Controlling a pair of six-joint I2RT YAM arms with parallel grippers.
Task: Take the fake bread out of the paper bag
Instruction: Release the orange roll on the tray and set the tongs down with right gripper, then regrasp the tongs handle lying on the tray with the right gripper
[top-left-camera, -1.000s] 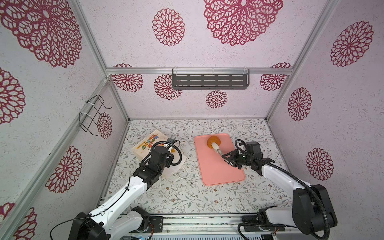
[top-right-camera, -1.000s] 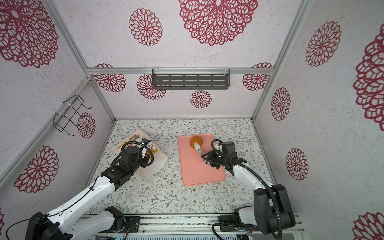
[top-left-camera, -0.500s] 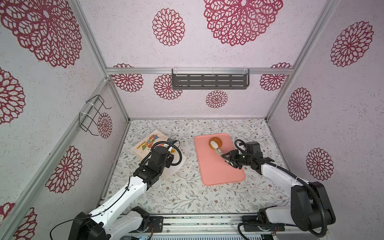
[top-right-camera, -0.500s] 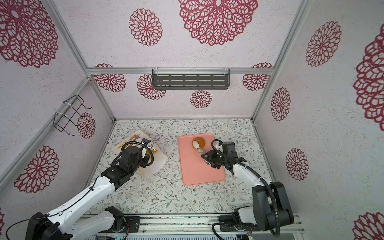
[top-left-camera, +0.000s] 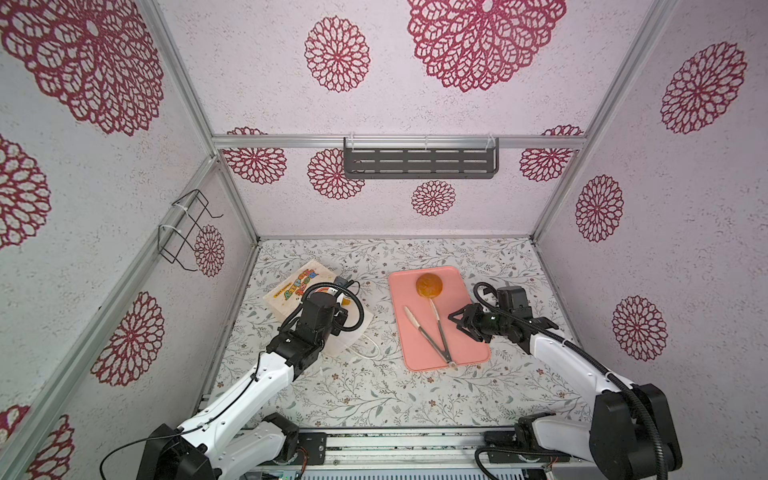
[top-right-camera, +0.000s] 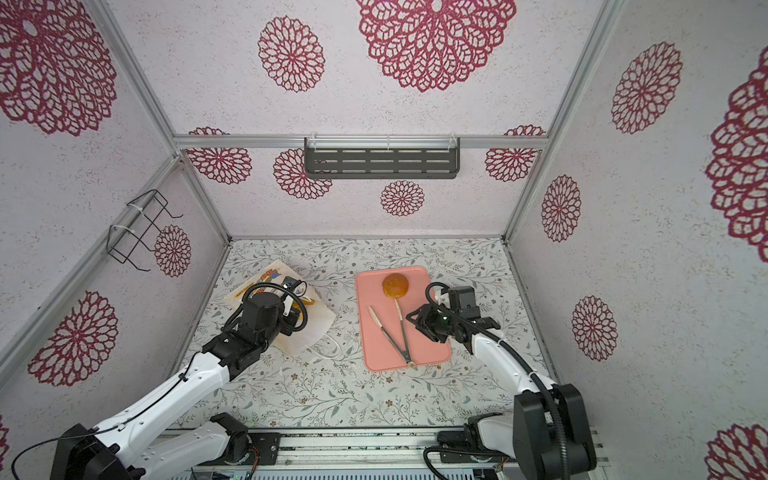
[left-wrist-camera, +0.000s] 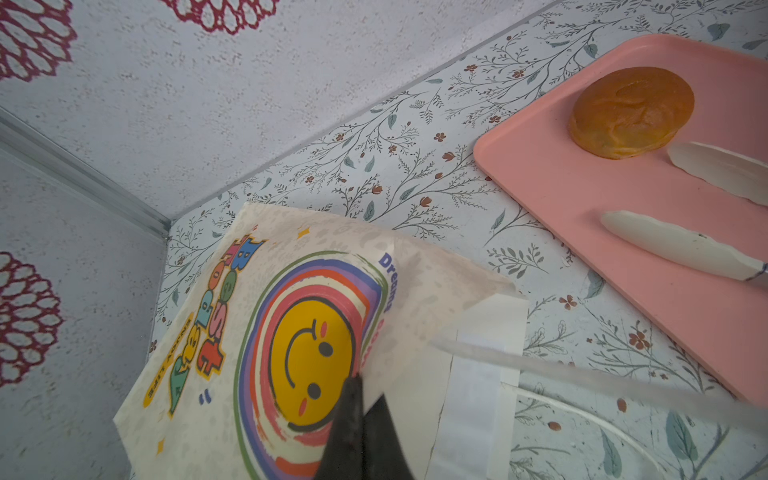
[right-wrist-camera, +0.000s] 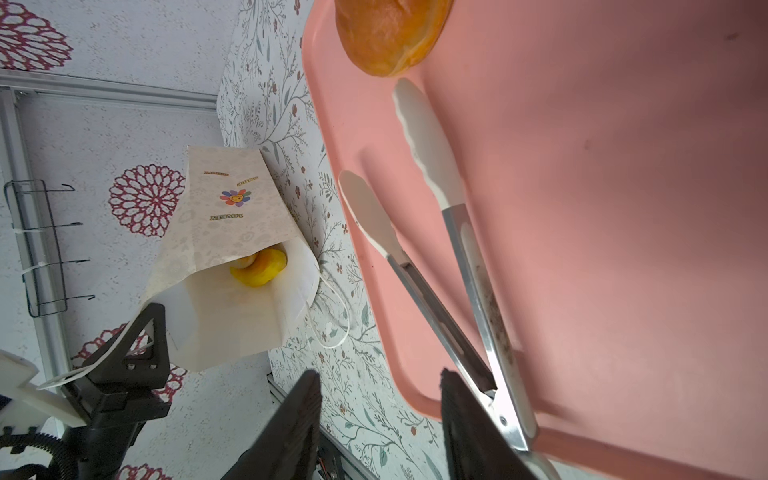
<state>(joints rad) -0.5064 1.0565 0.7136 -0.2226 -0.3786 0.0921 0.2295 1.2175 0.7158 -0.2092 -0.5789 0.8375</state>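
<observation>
Paper bag, cream, lies on its side at left; its print reads "ENJOY LIFE", its flower-logo face "LOVELY". Left gripper jaws clamp its rim. One yellow roll shows in its mouth. One brown bun sits on the pink tray beside one tongs. Right gripper jaws stand apart, holding nothing.

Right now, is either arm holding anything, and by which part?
The left gripper pinches the paper bag by its mouth's rim. The right gripper is open and empty; the tongs lie on the tray.
</observation>
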